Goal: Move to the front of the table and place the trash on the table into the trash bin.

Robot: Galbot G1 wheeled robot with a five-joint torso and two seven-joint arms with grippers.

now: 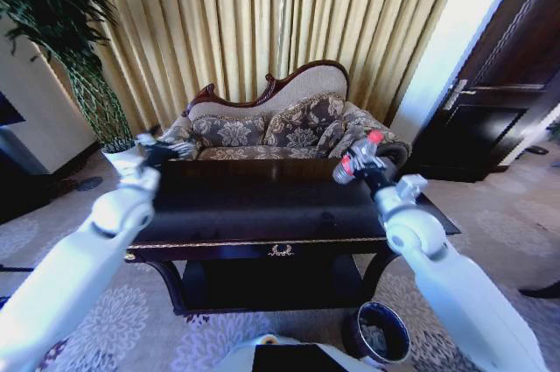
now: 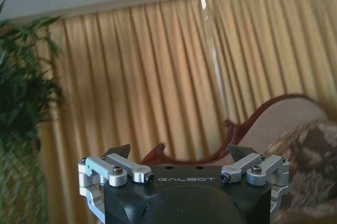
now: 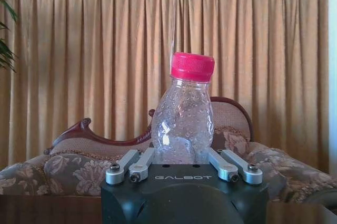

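Observation:
My right gripper (image 1: 357,162) is shut on a small clear plastic bottle (image 3: 183,124) with a red cap. It holds the bottle upright in the air above the right end of the dark brown table (image 1: 254,214). In the right wrist view the fingers (image 3: 138,162) clamp the bottle's lower body. My left gripper (image 1: 156,152) hangs open over the table's left end, and the left wrist view shows nothing between its spread fingers (image 2: 120,153). The dark round trash bin (image 1: 381,333) stands on the carpet below the table's front right corner, with something pale inside it.
A floral sofa (image 1: 271,127) with a carved frame stands right behind the table, in front of gold curtains. A potted plant in a white pot (image 1: 118,158) is at the back left. A dark door (image 1: 499,101) is on the right. Patterned carpet lies all around.

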